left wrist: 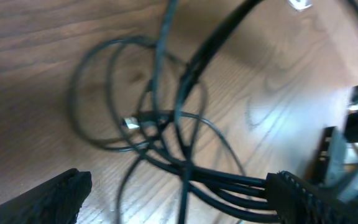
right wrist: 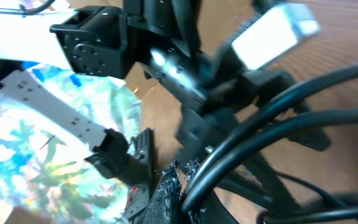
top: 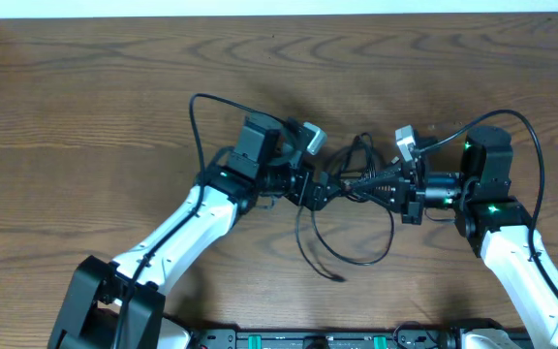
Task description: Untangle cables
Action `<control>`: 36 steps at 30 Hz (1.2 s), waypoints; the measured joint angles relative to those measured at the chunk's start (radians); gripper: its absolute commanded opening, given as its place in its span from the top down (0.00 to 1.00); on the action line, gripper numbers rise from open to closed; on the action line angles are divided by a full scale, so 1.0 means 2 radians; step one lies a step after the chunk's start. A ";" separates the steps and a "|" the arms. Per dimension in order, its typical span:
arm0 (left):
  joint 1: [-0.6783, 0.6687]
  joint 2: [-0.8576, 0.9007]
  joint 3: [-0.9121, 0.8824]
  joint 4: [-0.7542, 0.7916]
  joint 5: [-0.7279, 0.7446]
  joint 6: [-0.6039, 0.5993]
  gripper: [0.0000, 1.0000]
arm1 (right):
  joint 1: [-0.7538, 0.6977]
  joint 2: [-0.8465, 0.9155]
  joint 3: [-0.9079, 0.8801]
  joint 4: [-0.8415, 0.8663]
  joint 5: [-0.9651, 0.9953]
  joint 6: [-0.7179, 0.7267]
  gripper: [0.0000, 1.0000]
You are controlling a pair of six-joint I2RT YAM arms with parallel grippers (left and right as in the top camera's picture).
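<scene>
The cables [top: 356,173] are a tangle of thin black cords held just above the table between my two grippers. One loop hangs toward the front and ends in a small plug [top: 342,277]. My left gripper [top: 316,190] is open; in its wrist view its fingers [left wrist: 179,202] stand wide apart, with several black strands [left wrist: 185,168] running between them and against the right finger. A small plug [left wrist: 129,122] lies on the table beyond. My right gripper [top: 384,184] is shut on the cables [right wrist: 278,118], which leave its fingertips [right wrist: 180,171] up to the right. No whitish strand shows.
The brown wooden table [top: 85,116] carries the work. Thicker black arm wires arc over each wrist [top: 197,126] [top: 531,145]. The left arm's gripper and camera [right wrist: 185,62] fill the right wrist view close ahead. The robot base rail [top: 308,339] lines the front edge.
</scene>
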 measured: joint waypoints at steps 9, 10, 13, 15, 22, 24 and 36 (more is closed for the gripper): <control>-0.041 0.000 0.000 0.023 -0.101 -0.021 0.03 | 0.001 0.000 0.000 0.000 -0.046 0.002 0.99; -0.044 0.000 0.000 0.028 -0.106 -0.027 0.03 | 0.001 0.000 0.000 0.000 -0.048 0.002 0.99; -0.047 0.000 0.000 0.038 -0.108 -0.045 0.02 | 0.001 0.000 0.000 0.000 -0.052 0.002 0.99; -0.045 0.000 0.000 0.046 -0.096 -0.053 0.02 | 0.001 0.000 0.000 0.000 -0.054 0.002 0.99; -0.035 0.000 0.000 0.083 -0.040 -0.063 0.02 | 0.003 0.000 0.000 0.001 -0.057 0.012 0.99; -0.041 0.001 0.000 0.089 -0.046 -0.065 0.02 | 0.007 0.000 0.000 0.001 -0.057 0.019 0.99; -0.060 0.076 0.000 0.091 -0.234 -0.109 0.02 | 0.021 0.000 -0.001 0.036 -0.056 0.058 0.99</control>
